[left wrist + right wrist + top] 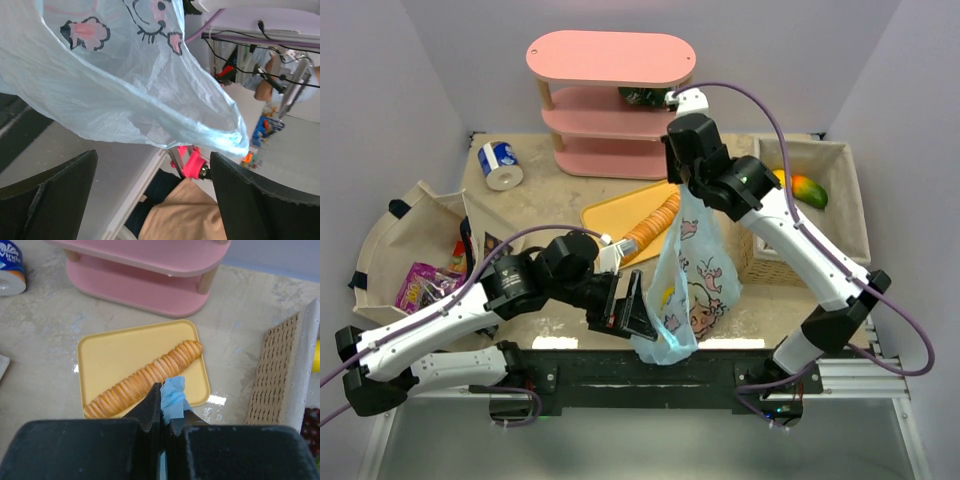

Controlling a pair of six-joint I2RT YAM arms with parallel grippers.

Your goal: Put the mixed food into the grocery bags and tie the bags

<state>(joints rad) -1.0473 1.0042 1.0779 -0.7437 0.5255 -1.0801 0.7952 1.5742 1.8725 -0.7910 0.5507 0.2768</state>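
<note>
My right gripper [686, 188] is shut on the top of a light-blue grocery bag with cartoon prints [692, 285] and holds it hanging above the table's front edge. In the right wrist view a blue bit of the bag [173, 390] sticks out between the shut fingers of the gripper [167, 400]. My left gripper [632, 308] is open beside the bag's lower left side. In the left wrist view the bag [125, 90] hangs just beyond the open fingers [55, 190]. Purple and red snack packets [418, 288] lie in a cloth container at the left.
A yellow tray [620, 208] with a long sliced loaf [145, 377] lies mid-table. A pink shelf [610, 100] stands at the back, with a blue-and-white paper roll to its left. A wicker basket [848, 200] at the right holds a mango [808, 190] and other fruit.
</note>
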